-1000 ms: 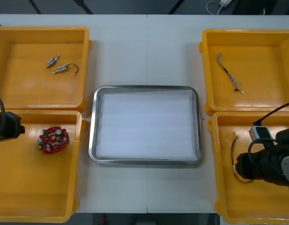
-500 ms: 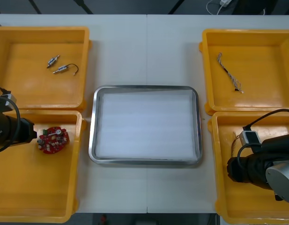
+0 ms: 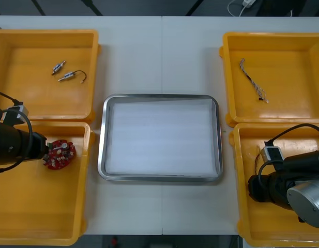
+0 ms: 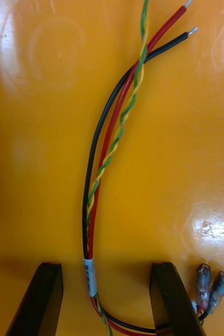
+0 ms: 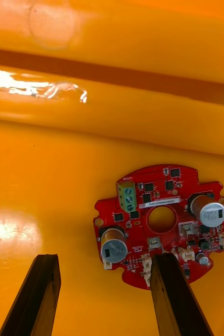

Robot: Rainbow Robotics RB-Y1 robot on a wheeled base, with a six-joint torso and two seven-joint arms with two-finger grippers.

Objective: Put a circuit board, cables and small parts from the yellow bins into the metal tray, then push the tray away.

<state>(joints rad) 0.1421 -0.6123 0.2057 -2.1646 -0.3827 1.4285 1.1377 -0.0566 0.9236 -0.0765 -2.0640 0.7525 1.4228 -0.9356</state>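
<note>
- Far left bin (image 3: 25, 103): two small parts (image 3: 69, 76) are lying on its floor, well apart from my arms. I am leaving them for a later trip.
- Near left bin (image 3: 40, 206): I am hovering my left gripper (image 3: 44, 151) low inside it, right at the board (image 5: 135, 231).
- Left fingers are standing wide apart and gripping nothing. One finger is overlapping the board's edge and the other is over bare bin floor, so the board is off-centre in the gap. I judge I need to shift sideways to straddle it before closing.
- The board is lying flat with its parts facing up, near the bin wall on the tray side, so I am coming at it from above.
- Tray (image 3: 159, 96): it is sitting between the bins with nothing in it yet. No item is delivered and the push is a long way off.
- Far right bin (image 3: 299, 46): one thin cable (image 3: 252, 80) is lying loose and untouched.
- Near right bin (image 3: 268, 227): I am holding my right gripper (image 4: 106, 265) low over the cables (image 4: 112, 142).
- Right fingers are also wide open with nothing clamped. The labelled end of the cables is running between them, nearer one finger, and the connectors are lying just outside the other.
- I judge this spot suits a pinch because the strands are bunched at the label. Loose strands could slip out if I close off-centre.
</note>
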